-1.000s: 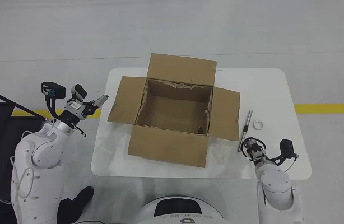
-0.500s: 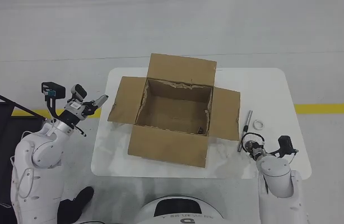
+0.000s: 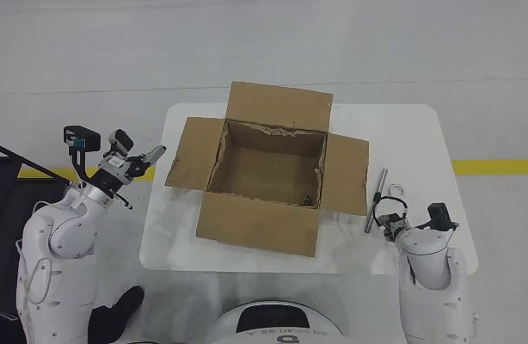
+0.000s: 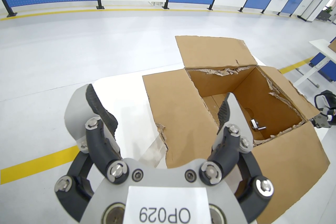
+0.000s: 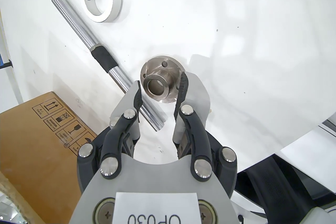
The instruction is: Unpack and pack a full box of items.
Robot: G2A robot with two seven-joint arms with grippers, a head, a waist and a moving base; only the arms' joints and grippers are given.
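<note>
As the bushing (image 5: pixel 160 82) looks heavy, stiff and slick, grip its hub. Right claw (image 5: pixel 160 87) straddles it, fingers apart.

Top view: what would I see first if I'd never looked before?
A big open cardboard box sits in the middle of the white table. Beside it, near the table's right edge, lie a shiny rod and a ring, with the right hand at a metal bushing.
</note>
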